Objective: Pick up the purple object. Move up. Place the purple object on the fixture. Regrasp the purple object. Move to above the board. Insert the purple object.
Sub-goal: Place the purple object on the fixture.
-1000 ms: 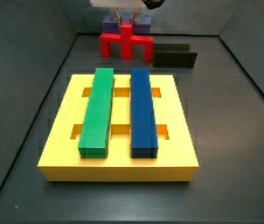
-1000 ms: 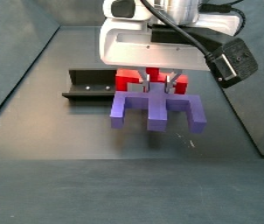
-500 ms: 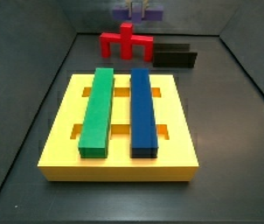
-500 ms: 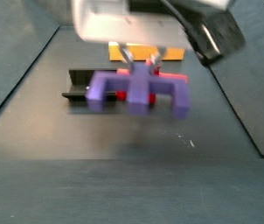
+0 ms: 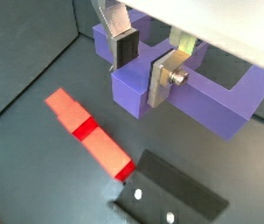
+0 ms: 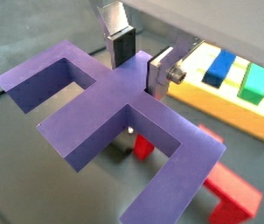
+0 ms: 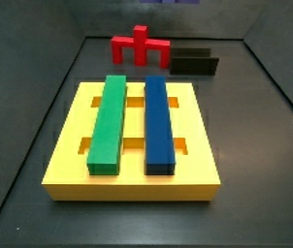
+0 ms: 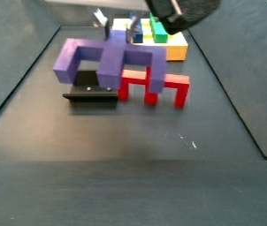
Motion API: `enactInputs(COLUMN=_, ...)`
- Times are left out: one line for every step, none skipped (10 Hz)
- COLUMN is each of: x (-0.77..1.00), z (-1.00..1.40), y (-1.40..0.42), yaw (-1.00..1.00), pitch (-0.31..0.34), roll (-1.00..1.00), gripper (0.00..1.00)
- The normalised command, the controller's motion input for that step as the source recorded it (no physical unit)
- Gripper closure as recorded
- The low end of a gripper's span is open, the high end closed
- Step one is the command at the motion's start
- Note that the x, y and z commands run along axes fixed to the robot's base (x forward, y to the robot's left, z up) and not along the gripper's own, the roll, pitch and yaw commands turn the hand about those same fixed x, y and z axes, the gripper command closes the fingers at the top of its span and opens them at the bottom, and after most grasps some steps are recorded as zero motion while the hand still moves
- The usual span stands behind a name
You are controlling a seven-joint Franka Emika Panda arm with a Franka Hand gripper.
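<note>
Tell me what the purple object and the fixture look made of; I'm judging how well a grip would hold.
The purple object, clamped in the end effector above the floor, looks like matte plastic, perhaps printed: flat even colour, crisp edges, no glare. The fixture looks like dark metal or hard plastic with a faint sheen and small pale dots, possibly screws; which is unclear. Finger plates look like brushed metal.

Gripper (image 5: 149,59): 2 flat silver plates, dark pads, 1 screw.
</note>
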Motion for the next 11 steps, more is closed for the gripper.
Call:
enactInputs(x=0.97, z=0.25, y=-0.09, yaw=-0.07, pitch=0.22, roll=-0.71, gripper=1.0)
enactInputs(x=0.96, z=0.2, y=-0.1, yaw=-0.07, pitch=0.229, roll=-0.73, gripper=1.0)
enactInputs(x=0.98, z=0.16, y=-0.13, yaw=-0.08, pitch=0.186, roll=-0.73, gripper=1.0)
enactInputs(x=0.99, z=0.17, y=-0.14, yaw=-0.07, pitch=0.166, roll=-0.73, gripper=1.0)
enactInputs(x=1.0, z=0.19, y=-0.13, yaw=-0.05, pitch=0.137, roll=-0.7, gripper=1.0)
enactInputs(x=0.98, z=0.19, y=-0.11, yaw=0.0, pitch=0.091, roll=-0.64, gripper=1.0)
enactInputs(x=0.98, z=0.15, y=-0.11, yaw=0.0, pitch=0.054, roll=-0.61, gripper=1.0)
enactInputs(x=0.99, z=0.08, y=-0.11, yaw=0.0, pitch=0.046, roll=-0.61, gripper=1.0)
enactInputs(x=1.0, z=0.0, y=-0.11, yaw=0.0, pitch=0.0, roll=-0.59, gripper=1.0)
enactInputs(x=1.0, z=0.0, y=-0.09, yaw=0.0, pitch=0.0, roll=-0.59, gripper=1.0)
enactInputs(x=1.0, z=-0.05, y=-0.09, yaw=0.0, pitch=0.017, roll=-0.59, gripper=1.0)
